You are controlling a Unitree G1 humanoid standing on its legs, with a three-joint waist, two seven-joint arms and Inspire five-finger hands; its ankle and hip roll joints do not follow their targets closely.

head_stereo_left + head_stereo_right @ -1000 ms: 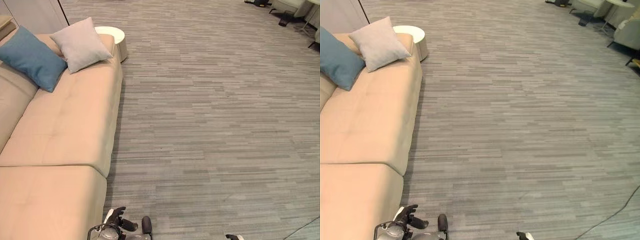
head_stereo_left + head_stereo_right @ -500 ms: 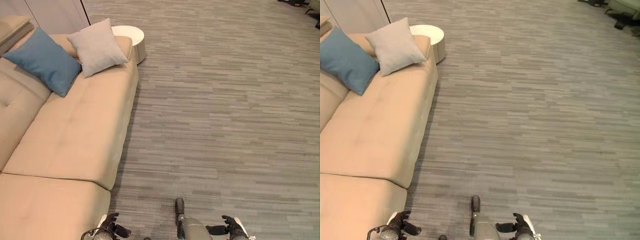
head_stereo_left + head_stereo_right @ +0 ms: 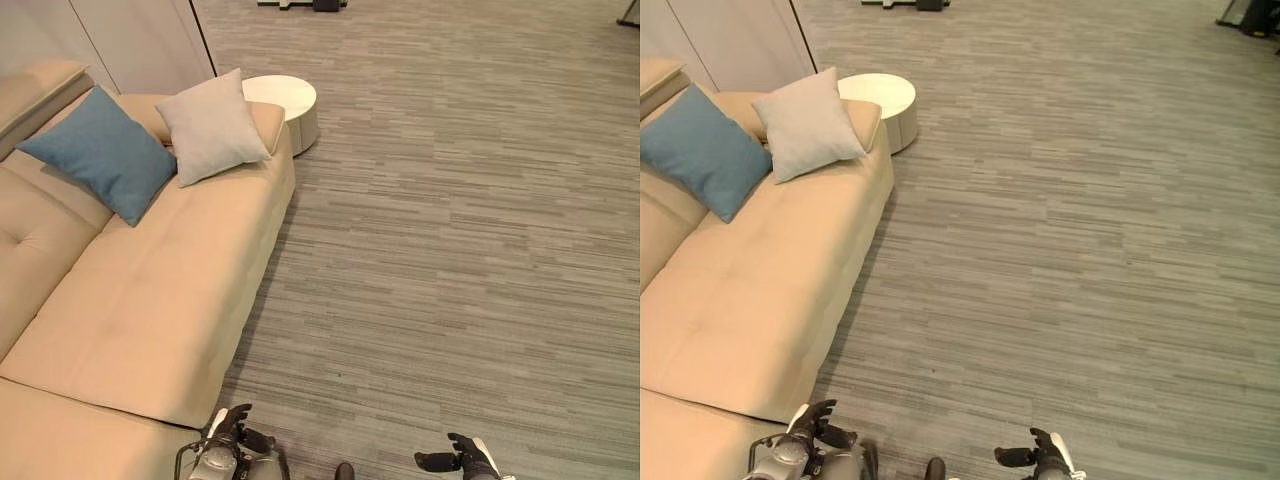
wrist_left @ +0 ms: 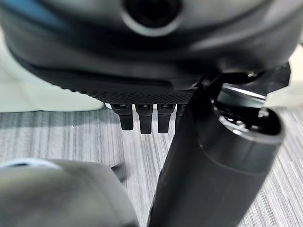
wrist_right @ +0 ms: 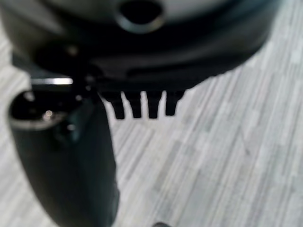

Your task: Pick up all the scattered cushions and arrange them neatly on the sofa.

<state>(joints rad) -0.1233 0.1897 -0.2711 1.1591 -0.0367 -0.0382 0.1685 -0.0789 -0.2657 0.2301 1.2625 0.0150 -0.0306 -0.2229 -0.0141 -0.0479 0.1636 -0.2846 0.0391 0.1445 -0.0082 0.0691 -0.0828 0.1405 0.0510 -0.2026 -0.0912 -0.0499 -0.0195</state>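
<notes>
Two cushions are already set on the sofa point(image 3: 150, 300): a blue cushion point(image 3: 100, 152) against its backrest and a grey cushion point(image 3: 212, 127) just beside it, toward the sofa's far end by the round white table point(image 3: 285, 97). No cushion is seen on the carpet point(image 3: 460, 230) beside the sofa, so little seems left. The left hand point(image 3: 232, 425) and right hand point(image 3: 462, 457) are held low, fingers relaxed and empty.
</notes>
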